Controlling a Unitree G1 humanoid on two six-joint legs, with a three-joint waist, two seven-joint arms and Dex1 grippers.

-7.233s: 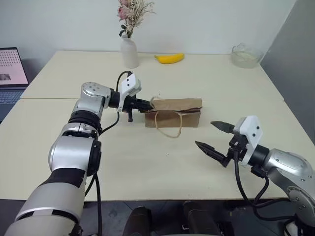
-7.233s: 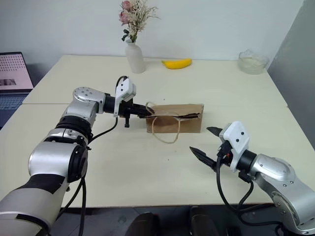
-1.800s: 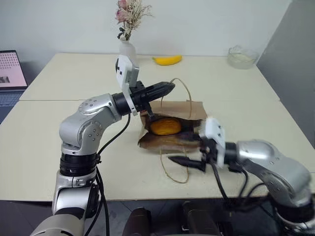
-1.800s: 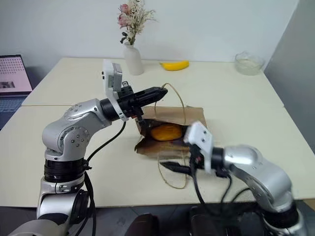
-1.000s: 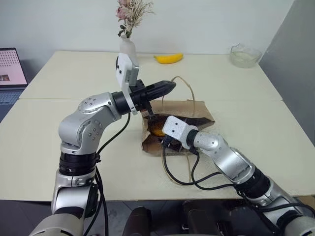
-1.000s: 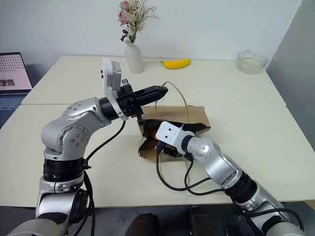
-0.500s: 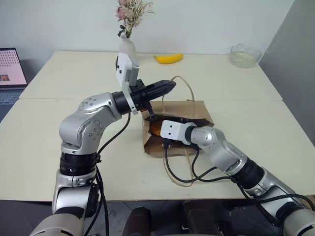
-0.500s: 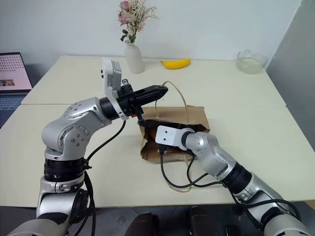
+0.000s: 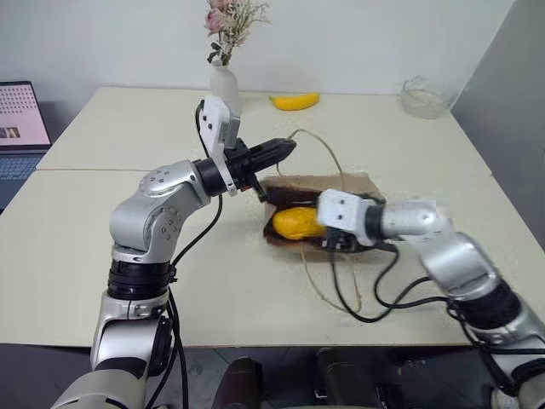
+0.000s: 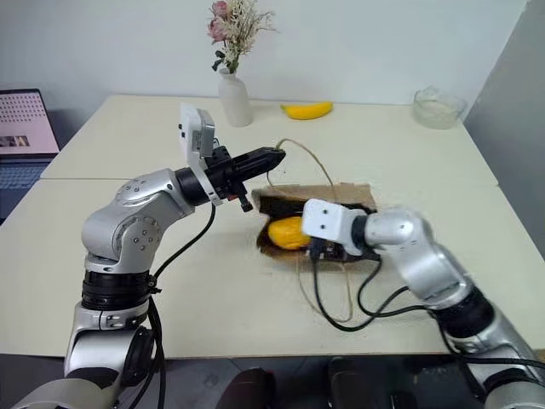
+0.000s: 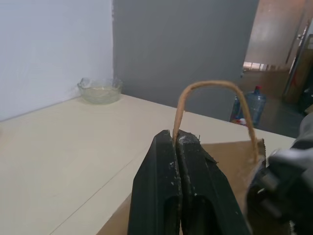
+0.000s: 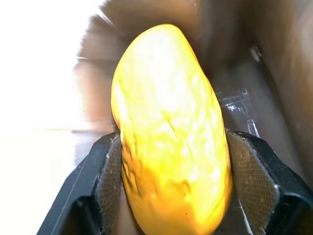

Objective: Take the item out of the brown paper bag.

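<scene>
Over the cream table [image 9: 77, 247], the right end effector [image 9: 313, 223] grips the item [image 9: 295, 222], seemingly at the brown paper bag [image 9: 362, 184] mouth.

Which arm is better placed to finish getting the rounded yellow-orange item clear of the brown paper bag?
The right. Its gripper is already clamped on the rounded yellow-orange item at the brown paper bag's mouth, while the left gripper is busy pinching the tan cord handle.
</scene>
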